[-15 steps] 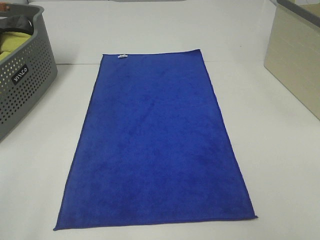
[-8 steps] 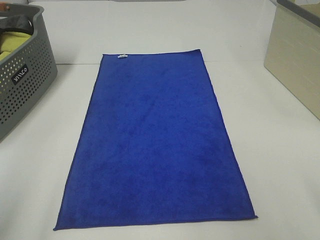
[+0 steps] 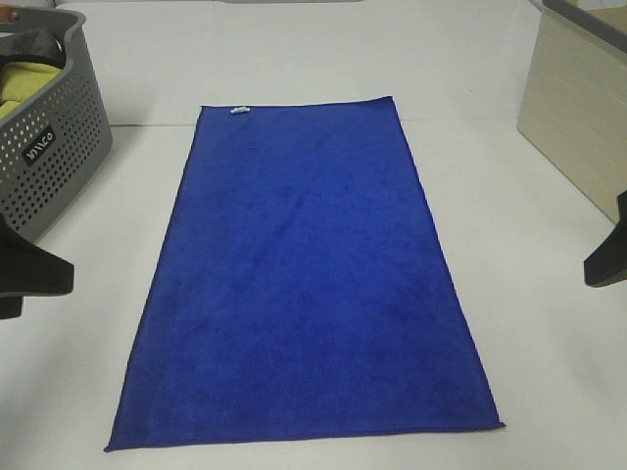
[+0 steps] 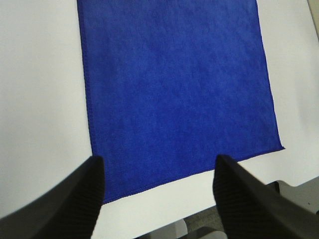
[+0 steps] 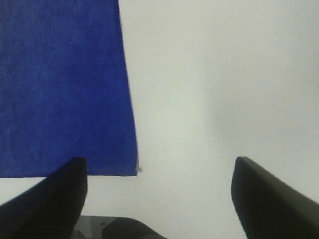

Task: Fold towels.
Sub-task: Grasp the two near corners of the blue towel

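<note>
The royal-blue towel (image 3: pixel 304 274) lies flat and unfolded, lengthwise down the middle of the white table, with its small white tag (image 3: pixel 240 109) on the far short edge. My left gripper (image 4: pixel 158 181) hovers open left of the towel's near left part, with nothing between its dark fingers (image 4: pixel 75 199). A dark finger (image 3: pixel 34 276) of it shows at the left edge of the overhead view. My right gripper (image 5: pixel 159 184) is open and empty over bare table, just right of the towel's (image 5: pixel 60 84) near right corner. Its finger (image 3: pixel 607 259) shows at the right edge.
A grey perforated basket (image 3: pixel 44 147) stands at the far left with a yellow cloth (image 3: pixel 20 83) inside. A beige box (image 3: pixel 578 108) stands at the far right. White tabletop (image 3: pixel 529 343) surrounds the towel on both sides.
Both grippers have come into the overhead view, one at the left edge and one at the right. The towel has not moved.
</note>
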Motion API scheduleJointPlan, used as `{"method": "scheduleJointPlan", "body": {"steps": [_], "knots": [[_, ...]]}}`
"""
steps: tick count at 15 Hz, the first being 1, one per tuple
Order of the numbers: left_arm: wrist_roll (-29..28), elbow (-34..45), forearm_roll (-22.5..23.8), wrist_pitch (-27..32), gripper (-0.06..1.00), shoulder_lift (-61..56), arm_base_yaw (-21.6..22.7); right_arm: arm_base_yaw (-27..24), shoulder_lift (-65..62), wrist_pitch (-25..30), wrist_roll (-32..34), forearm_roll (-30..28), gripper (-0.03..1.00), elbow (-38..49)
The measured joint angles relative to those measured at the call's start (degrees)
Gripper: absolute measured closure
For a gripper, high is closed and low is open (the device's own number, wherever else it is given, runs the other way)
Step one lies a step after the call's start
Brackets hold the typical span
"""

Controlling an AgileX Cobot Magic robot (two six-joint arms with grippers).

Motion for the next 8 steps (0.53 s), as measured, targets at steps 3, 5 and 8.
{"method": "scheduleJointPlan", "body": {"steps": [3, 5, 8], "knots": [[9.1, 0.0, -5.6, -2.7, 0.34, 11.6, 0.0, 0.0, 10.7, -2.2, -7.4, 8.0, 0.22, -0.2], [11.5, 0.0, -6.4, -5.0, 0.34, 17.0, 0.0, 0.0, 17.2, -3.0, -13.8, 14.2, 0.22, -0.2], [14.5, 0.0, -8.9, -5.8, 0.34, 22.6, -0.2, 0.0, 21.3, -3.6, -17.4, 19.1, 0.22, -0.2]]}}
